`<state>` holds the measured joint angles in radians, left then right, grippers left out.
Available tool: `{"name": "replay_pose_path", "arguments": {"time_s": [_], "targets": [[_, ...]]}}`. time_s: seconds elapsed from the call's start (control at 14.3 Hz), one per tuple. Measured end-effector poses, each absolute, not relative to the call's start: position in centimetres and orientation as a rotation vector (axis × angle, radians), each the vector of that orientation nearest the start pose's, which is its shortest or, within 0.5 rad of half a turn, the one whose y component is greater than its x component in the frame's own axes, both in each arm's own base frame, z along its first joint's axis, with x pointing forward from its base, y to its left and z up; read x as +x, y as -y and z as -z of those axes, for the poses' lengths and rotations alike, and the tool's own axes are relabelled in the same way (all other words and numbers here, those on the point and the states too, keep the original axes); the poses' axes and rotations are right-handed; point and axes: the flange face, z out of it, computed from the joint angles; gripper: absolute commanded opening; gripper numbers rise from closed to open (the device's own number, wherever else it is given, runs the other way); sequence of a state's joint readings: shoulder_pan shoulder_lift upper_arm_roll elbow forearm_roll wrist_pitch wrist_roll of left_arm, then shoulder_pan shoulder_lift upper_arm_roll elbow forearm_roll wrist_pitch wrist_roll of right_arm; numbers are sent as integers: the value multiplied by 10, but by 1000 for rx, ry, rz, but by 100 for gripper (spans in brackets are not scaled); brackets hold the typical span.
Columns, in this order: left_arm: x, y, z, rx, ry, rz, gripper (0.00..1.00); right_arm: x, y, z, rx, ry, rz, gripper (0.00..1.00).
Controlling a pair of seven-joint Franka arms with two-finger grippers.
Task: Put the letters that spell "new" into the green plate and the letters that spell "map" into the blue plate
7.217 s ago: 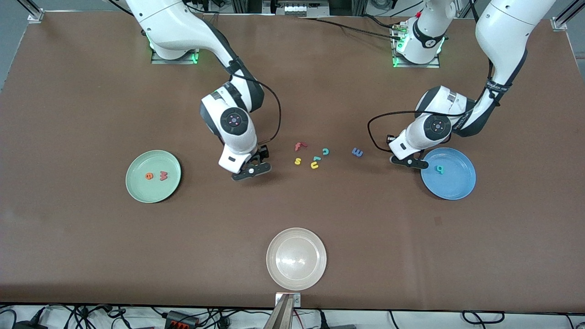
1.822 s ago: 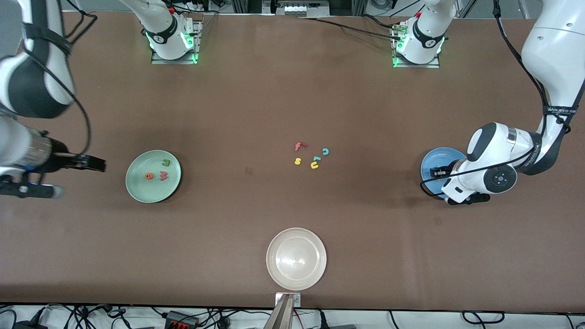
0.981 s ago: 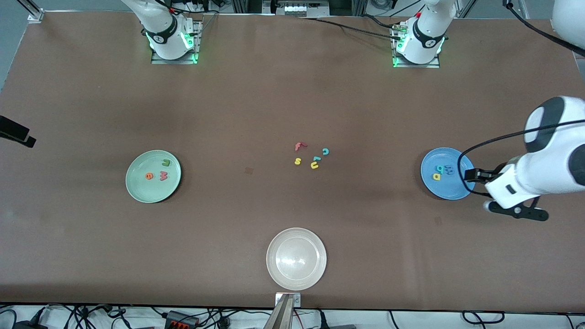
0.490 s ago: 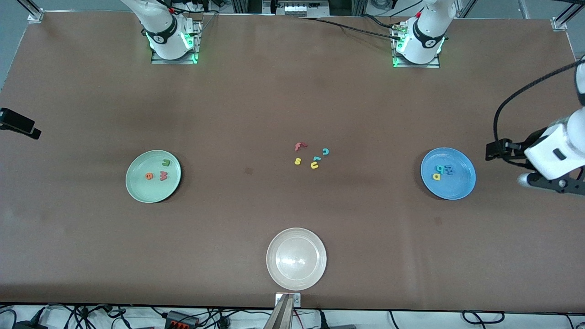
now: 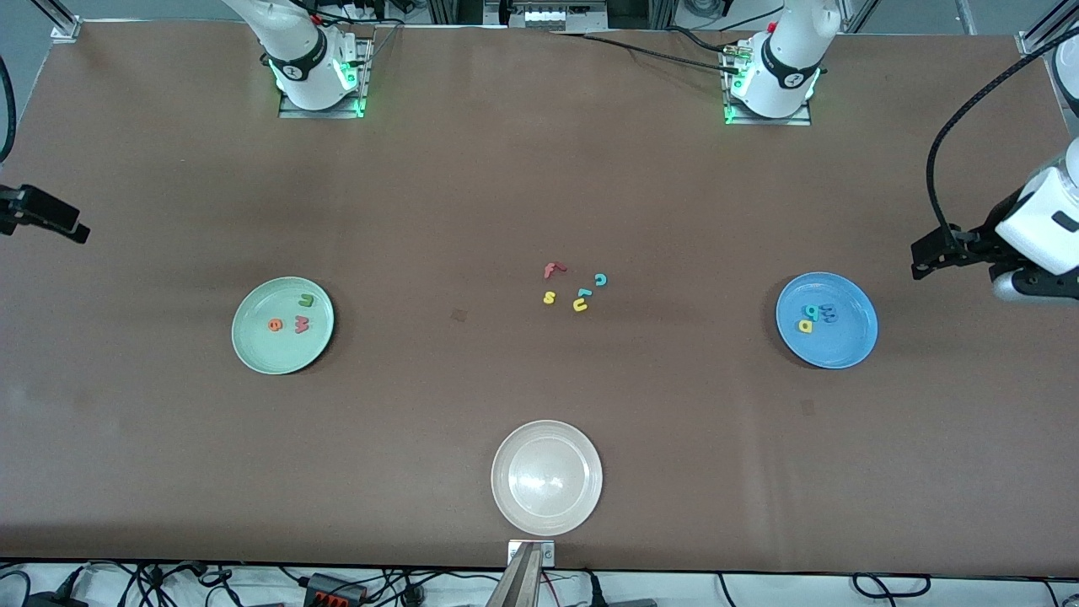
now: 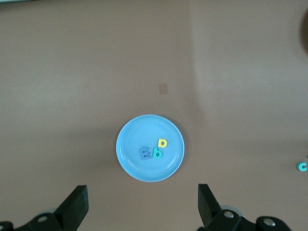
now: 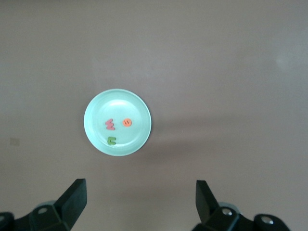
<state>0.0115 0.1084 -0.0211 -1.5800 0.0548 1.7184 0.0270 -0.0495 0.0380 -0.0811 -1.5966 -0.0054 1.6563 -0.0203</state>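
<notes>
The green plate (image 5: 261, 347) holds the olive "n" (image 5: 306, 299), the orange "e" (image 5: 275, 324) and the red-pink "w" (image 5: 302, 324). The blue plate (image 5: 845, 344) holds the blue "m" (image 5: 829, 314), the yellow "a" (image 5: 806, 326) and the teal "p" (image 5: 809, 312). My left gripper (image 5: 1037, 288) hangs open and empty, high over the table's edge at the left arm's end, beside the blue plate (image 6: 132, 137). My right gripper (image 7: 140, 187) is open and empty too, high over bare table beside the green plate (image 7: 120, 98); its fingers are at the left edge of the front view.
A whitish-beige plate (image 5: 546, 510) lies empty by the table's edge nearest the front camera. Mid-table lie loose letters: a red "f" (image 5: 552, 270), a yellow "s" (image 5: 549, 297), a teal "c" (image 5: 600, 279) and a yellow "u" (image 5: 580, 305).
The left arm has pulled up and away from the blue plate toward its end of the table. The right arm has pulled up and away from mid-table toward its own end. The blue "m" has moved from mid-table onto the blue plate.
</notes>
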Motion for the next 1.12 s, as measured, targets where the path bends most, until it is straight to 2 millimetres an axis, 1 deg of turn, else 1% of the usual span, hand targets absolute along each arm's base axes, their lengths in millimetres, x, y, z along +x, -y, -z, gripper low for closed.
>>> {"name": "replay_pose_path", "arguments": {"time_s": [0.21,0.35,0.7,1.12], "targets": [[577,-2,-568,-3091,-56,123,100,548,73,-601,-3141,-172,34,100],[569,-2,-569,-3105,-48,140,100,541,73,-600,-3140,-170,32,100],[567,4,-567,-3109,-62,128,100,541,76,-597,-3160,-130,27,100],[566,4,-566,-3109,-60,113,100,540,80,-596,-3163,-138,24,100]]}}
